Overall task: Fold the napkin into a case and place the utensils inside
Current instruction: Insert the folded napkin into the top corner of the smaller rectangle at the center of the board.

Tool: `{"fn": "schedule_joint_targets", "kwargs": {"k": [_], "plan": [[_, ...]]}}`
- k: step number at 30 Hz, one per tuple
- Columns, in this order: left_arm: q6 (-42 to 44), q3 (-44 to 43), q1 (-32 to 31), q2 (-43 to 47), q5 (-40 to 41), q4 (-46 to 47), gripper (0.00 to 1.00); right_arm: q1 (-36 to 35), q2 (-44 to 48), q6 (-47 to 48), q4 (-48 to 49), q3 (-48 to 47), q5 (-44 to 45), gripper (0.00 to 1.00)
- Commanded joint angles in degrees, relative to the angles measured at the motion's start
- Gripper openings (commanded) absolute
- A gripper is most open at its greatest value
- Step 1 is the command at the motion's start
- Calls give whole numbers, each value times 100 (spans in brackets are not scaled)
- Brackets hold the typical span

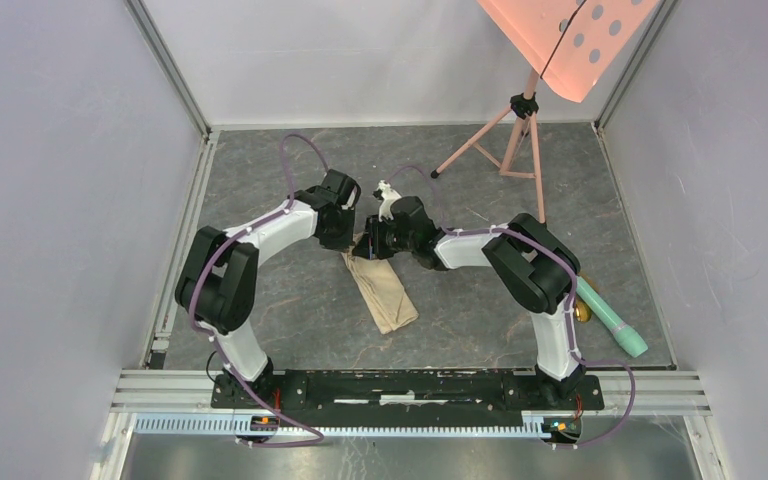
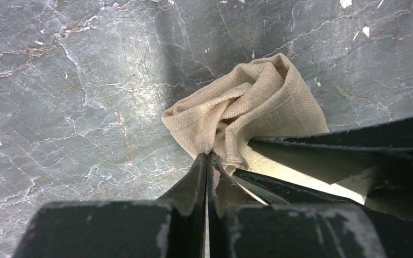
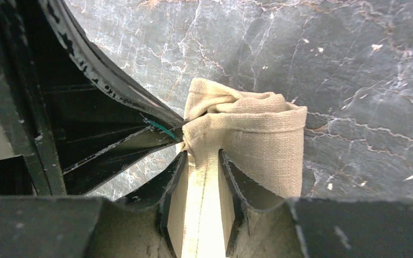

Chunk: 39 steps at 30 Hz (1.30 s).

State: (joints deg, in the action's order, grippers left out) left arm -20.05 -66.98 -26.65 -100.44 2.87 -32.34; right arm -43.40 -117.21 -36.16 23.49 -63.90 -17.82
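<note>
The napkin (image 1: 385, 292) lies as a narrow folded strip in the middle of the table (image 1: 290, 320), between the two arms. The left end effector (image 2: 208, 156) pinches its bunched far end tight. The right end effector (image 3: 200, 156) straddles that same end, jaws parted.

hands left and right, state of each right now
left hand: closed, pinching the napkin at its bunched end.
right hand: partly open, the napkin running between its fingers.
</note>
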Motion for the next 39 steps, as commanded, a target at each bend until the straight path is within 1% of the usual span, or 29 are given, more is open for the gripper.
{"fn": "schedule_joint_targets", "kwargs": {"k": [1,6,13,18,22,24,26,29,30,31,33,35,39], "plan": [[199,90,30,280,-93,255,2,120,316,152,223,-64,-124,33],[204,111,35,312,-126,287,2,108,139,138,215,-286,-186,31],[239,102,37,348,-227,357,2,-56,-279,-31,245,-633,-271,20],[165,270,37,607,-356,674,2,-209,-714,-175,27,-898,-58,9],[55,253,36,582,-489,681,2,-277,-998,-305,28,-835,234,7],[-52,247,35,529,-567,674,2,-251,-1099,-286,-48,-1028,32,11],[-85,251,53,534,-537,613,2,-214,-902,-243,-57,-986,-102,17],[-22,299,112,591,-430,500,2,-137,-369,-185,65,-547,-308,34],[5,300,129,590,-406,450,2,-94,-196,-126,52,-413,-385,39],[26,300,146,595,-391,428,2,-37,-49,-89,31,-310,-456,42],[33,316,158,608,-390,404,2,90,200,-59,106,-54,-632,44],[21,342,160,639,-397,420,2,193,348,-15,157,95,-709,45],[19,320,159,616,-429,425,2,259,288,66,169,-5,-868,43]]}}
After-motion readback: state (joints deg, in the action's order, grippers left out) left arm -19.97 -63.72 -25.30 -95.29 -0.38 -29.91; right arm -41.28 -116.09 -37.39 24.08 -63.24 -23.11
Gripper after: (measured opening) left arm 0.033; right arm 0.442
